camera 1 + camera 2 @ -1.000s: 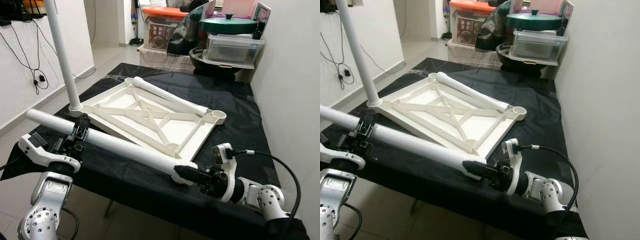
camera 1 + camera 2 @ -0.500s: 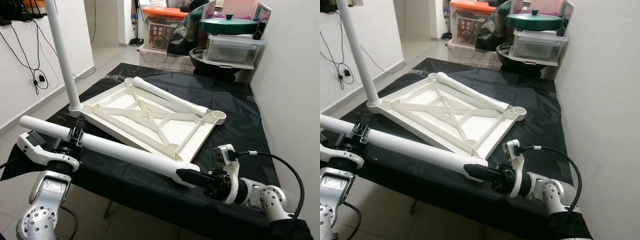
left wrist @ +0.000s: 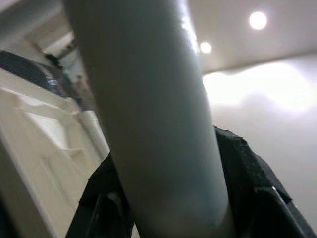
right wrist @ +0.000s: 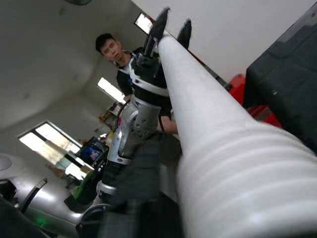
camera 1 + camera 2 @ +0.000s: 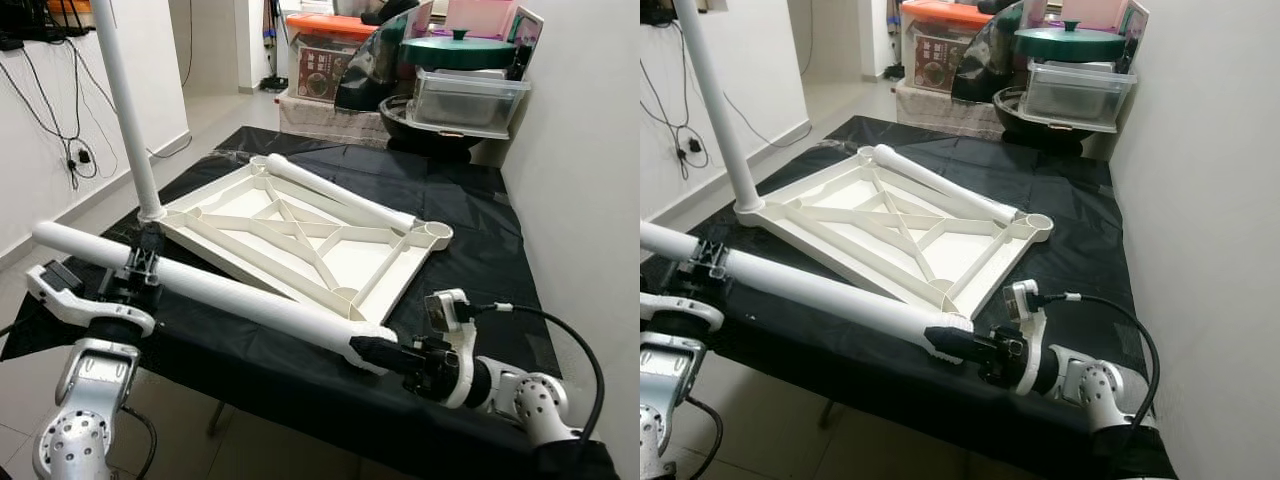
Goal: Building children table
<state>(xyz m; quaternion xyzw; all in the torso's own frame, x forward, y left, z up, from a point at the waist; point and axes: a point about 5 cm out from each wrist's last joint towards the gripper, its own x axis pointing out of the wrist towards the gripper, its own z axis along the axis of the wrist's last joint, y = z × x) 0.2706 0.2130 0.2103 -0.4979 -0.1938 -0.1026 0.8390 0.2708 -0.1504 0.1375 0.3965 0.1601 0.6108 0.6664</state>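
Both grippers hold one loose white table leg (image 5: 230, 300) level above the near edge of the black-covered table (image 5: 480, 250). Left gripper (image 5: 140, 268) clamps its far end; right gripper (image 5: 385, 352) grips the ribbed end. The upturned tabletop (image 5: 300, 235) lies just beyond.

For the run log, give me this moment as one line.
left gripper: shut on table leg | right gripper: shut on its threaded end | tabletop: upside down

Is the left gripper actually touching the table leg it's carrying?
Touching. In the left wrist view the left gripper has a black finger pressed against each side of the white table leg, with no gap. The left eye view shows the same clamp.
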